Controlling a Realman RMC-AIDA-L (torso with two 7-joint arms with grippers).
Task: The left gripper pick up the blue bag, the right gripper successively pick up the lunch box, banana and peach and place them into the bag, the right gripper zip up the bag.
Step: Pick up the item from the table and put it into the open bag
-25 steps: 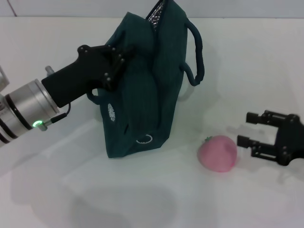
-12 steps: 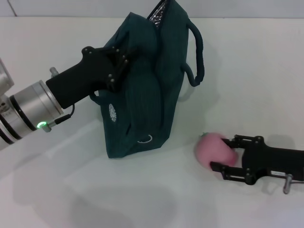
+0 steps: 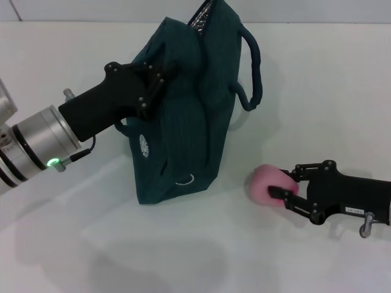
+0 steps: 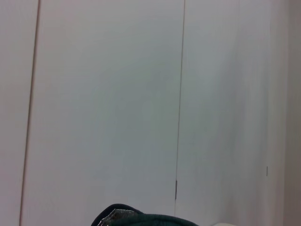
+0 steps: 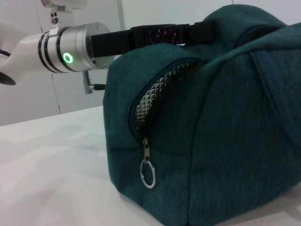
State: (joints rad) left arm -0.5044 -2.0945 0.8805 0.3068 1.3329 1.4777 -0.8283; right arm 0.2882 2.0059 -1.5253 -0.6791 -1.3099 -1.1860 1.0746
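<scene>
The dark blue-green bag (image 3: 189, 110) stands upright at the table's middle, its zipper open at the top. My left gripper (image 3: 153, 79) is shut on the fabric high on its left side. The pink peach (image 3: 264, 182) lies on the table right of the bag's base, with my right gripper (image 3: 288, 181) closing on its right half, one finger above and one below. The right wrist view shows the bag (image 5: 225, 132) close up with its ring zipper pull (image 5: 148, 172) hanging. The lunch box and banana are out of view.
The white table (image 3: 330, 85) stretches around the bag. A loose handle loop (image 3: 255, 67) hangs off the bag's right side. The left arm's silver wrist (image 5: 70, 44) with a green light reaches in over the bag.
My right gripper has come in from the right, dropped to the table and is closing around the peach, nudging it slightly left. The left gripper and bag have stayed nearly still.
</scene>
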